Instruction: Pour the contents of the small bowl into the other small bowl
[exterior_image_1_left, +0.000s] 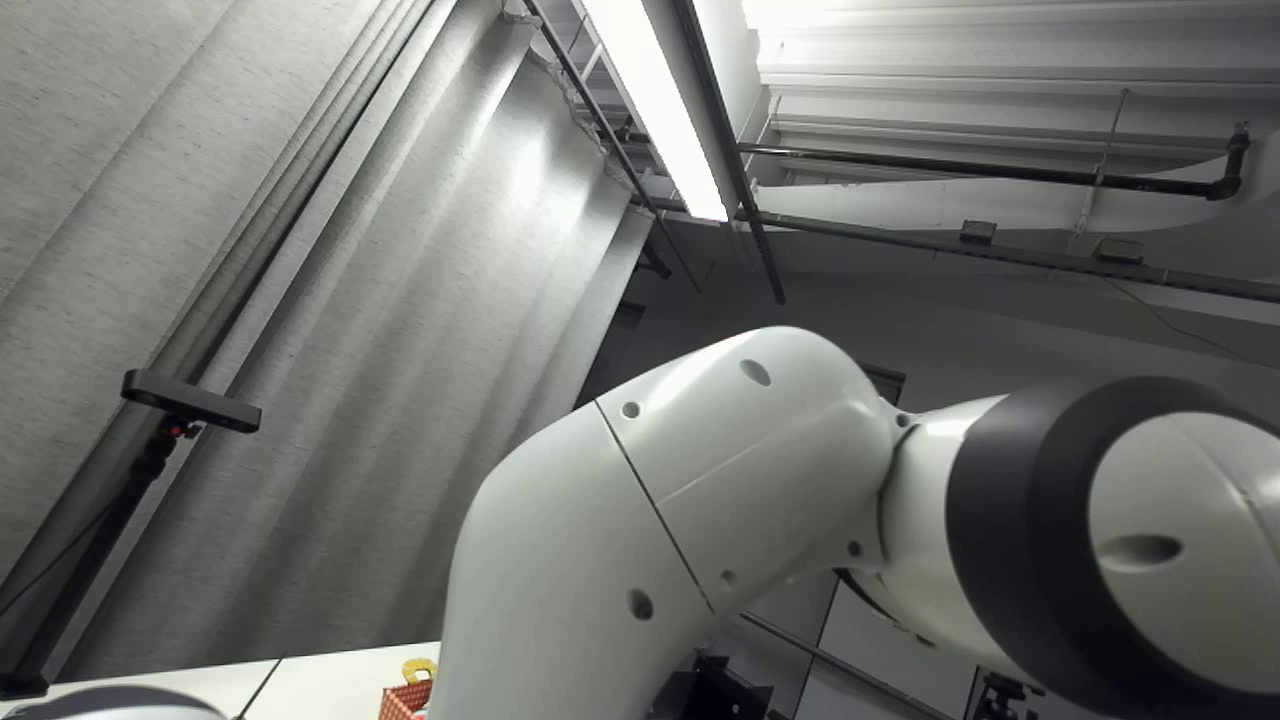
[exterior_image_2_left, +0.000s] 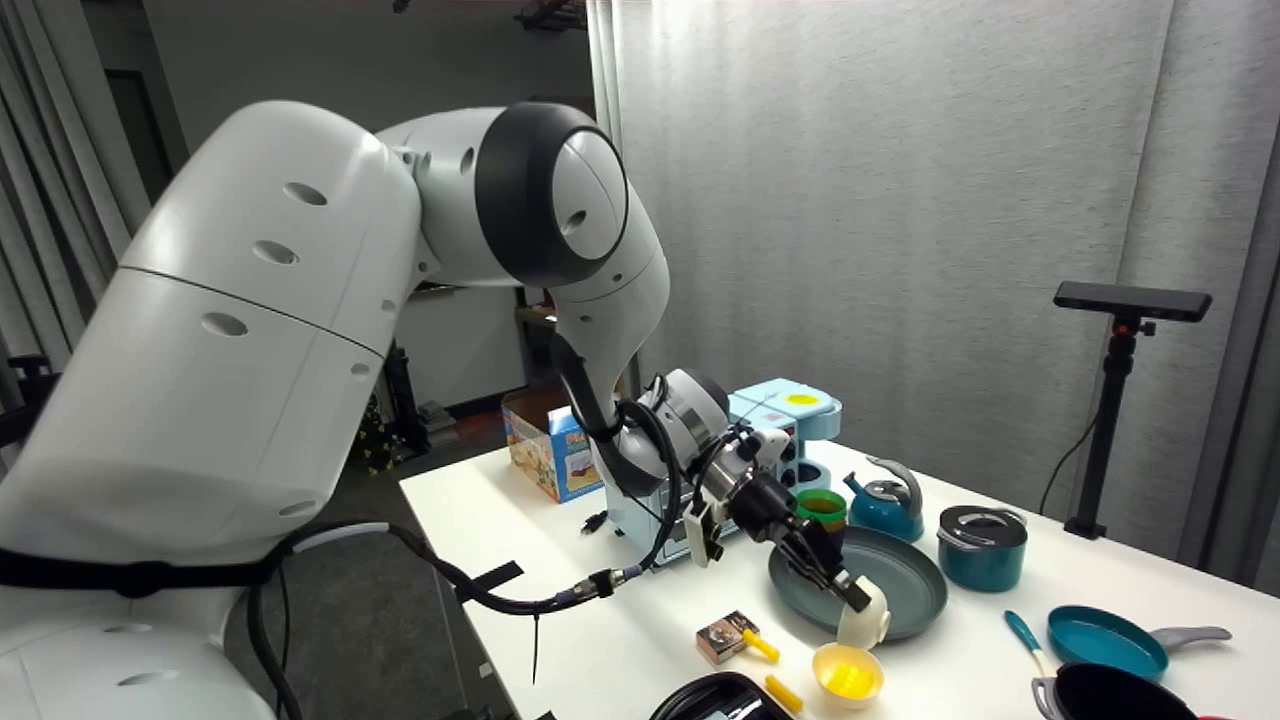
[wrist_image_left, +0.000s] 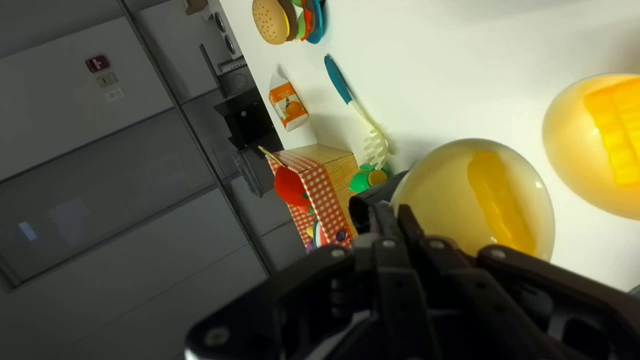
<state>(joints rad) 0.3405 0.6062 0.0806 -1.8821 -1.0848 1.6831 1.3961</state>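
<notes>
My gripper (exterior_image_2_left: 850, 592): clamped on tilted bowl (wrist_image_left: 445, 195);
Tilted bowl: yellow strip (wrist_image_left: 500, 205) inside;
Other bowl (wrist_image_left: 567, 132): yellow strips (wrist_image_left: 615, 130); on tabletop (exterior_image_2_left: 620, 665), away from its edge by the curtain (exterior_image_2_left: 900, 220)

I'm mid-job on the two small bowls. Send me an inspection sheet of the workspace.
Surface: white table, bearing the clutter below.
Held bowl: tilted, a yellow crinkle-cut piece in it.
Other bowl: on the table, yellow crinkle-cut pieces inside.
Clutter: gray plate, blue kettle, lidded pot, frying pan; two loose yellow pieces lie near the other bowl.
Fingers: shut on the held bowl.
Cables: black cable loops along the arm; whether it touches the table, cannot tell.
Surroundings: gray curtain, camera on a stand; people, nothing seen.
</notes>
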